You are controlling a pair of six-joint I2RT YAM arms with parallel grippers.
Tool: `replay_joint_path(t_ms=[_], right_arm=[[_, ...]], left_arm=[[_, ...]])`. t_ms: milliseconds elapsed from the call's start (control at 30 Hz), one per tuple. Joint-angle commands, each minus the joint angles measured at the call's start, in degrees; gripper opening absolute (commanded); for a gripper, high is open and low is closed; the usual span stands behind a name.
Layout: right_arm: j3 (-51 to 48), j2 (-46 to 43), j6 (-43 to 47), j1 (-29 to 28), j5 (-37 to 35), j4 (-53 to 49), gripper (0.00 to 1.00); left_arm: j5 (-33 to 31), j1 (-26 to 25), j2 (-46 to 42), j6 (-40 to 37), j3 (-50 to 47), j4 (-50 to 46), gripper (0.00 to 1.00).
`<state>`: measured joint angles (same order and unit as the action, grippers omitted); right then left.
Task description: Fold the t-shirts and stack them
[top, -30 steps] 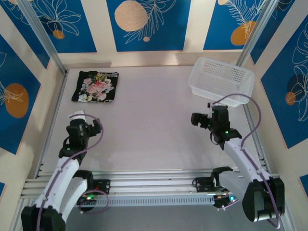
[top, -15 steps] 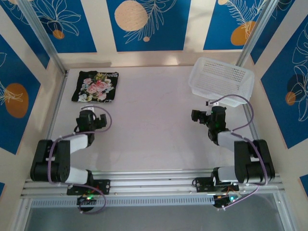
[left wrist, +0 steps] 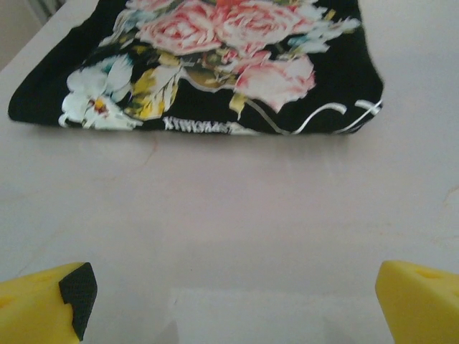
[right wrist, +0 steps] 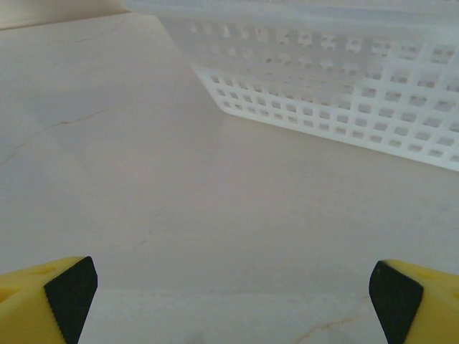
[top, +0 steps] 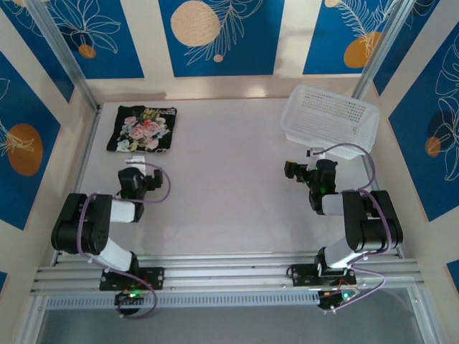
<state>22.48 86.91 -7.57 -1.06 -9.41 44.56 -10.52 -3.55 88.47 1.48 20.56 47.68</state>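
A folded black t-shirt [top: 143,130] lies rose print up at the table's far left; in the left wrist view the t-shirt [left wrist: 208,64] sits just ahead of the fingers. My left gripper [top: 134,166] rests low, a little short of the shirt's near edge. It is open [left wrist: 233,315], its yellow fingertips [left wrist: 43,308] wide apart over bare table. My right gripper [top: 315,159] is low on the right, facing the basket. It is also open [right wrist: 233,308], with nothing between its fingertips [right wrist: 50,301].
A white perforated basket [top: 330,120] stands at the far right, its near wall [right wrist: 337,79] just ahead of my right gripper. Both arms are folded back over their bases. Metal frame posts [top: 64,61] and rails border the table [top: 229,179].
Both arms have folded back from an extended pose, and the grippers now sit lower and slightly farther up the table. Both grippers stayed open; the shirt and basket have not moved.
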Motion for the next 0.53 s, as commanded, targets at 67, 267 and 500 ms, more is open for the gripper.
replay_joint_path(t_ms=[67,267,500], right_arm=[[1.1,0.5,1.2,0.4,0.6,2.5,0.99],[0.7,0.4,1.4,0.2,0.4,3.1,0.99],[0.7,0.3,1.3,0.4,0.9,2.8,0.99]], left_arm=[[0.8,-0.5,-0.1,-1.6,1.5,2.1,1.00],[0.2,-1.0,-0.4,-2.0,1.4,2.1,1.00],[0.2,-1.0,-0.3,-2.0,1.5,2.0,1.00]])
